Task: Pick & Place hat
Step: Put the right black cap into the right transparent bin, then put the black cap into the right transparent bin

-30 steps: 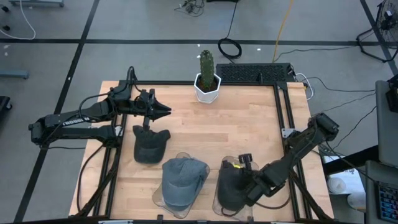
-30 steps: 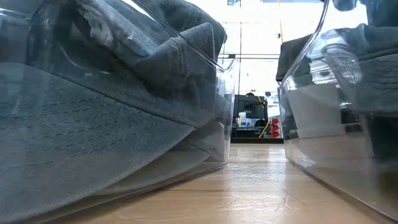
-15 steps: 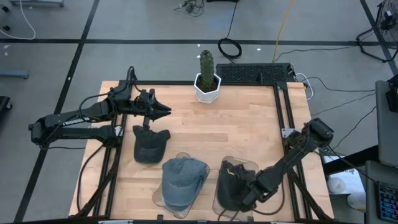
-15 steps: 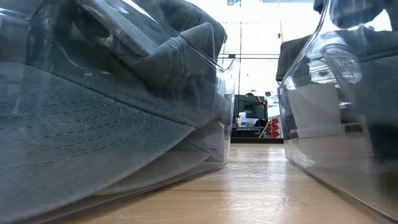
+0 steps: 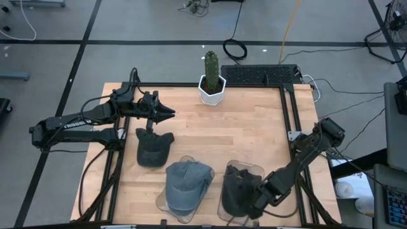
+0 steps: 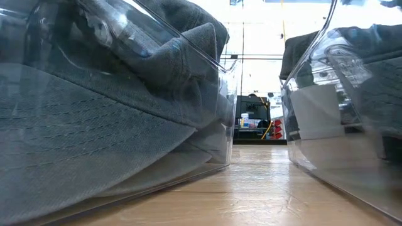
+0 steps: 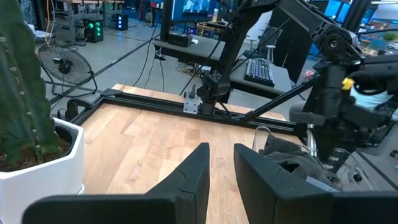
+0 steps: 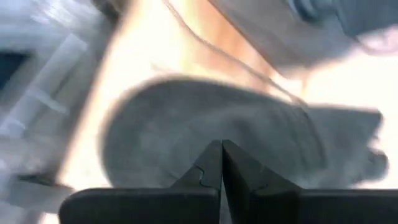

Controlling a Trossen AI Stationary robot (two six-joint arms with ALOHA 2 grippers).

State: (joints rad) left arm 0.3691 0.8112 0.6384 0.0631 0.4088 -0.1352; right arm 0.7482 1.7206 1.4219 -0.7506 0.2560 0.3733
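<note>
The right gripper (image 5: pixel 254 202), fingers pressed together and holding nothing, is poised directly over the dark hat (image 5: pixel 236 191) in its clear container (near table edge); the left gripper (image 5: pixel 170 113), slightly parted, waits farther off.

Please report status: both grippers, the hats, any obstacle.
Right gripper shut over dark hat in clear holder. Left gripper idle, empty. Black hat loose on table. No obstacle seen.

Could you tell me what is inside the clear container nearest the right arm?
A dark hat fills the clear container; the shut right claw covers its near edge, hiding whatever lies beneath.
</note>
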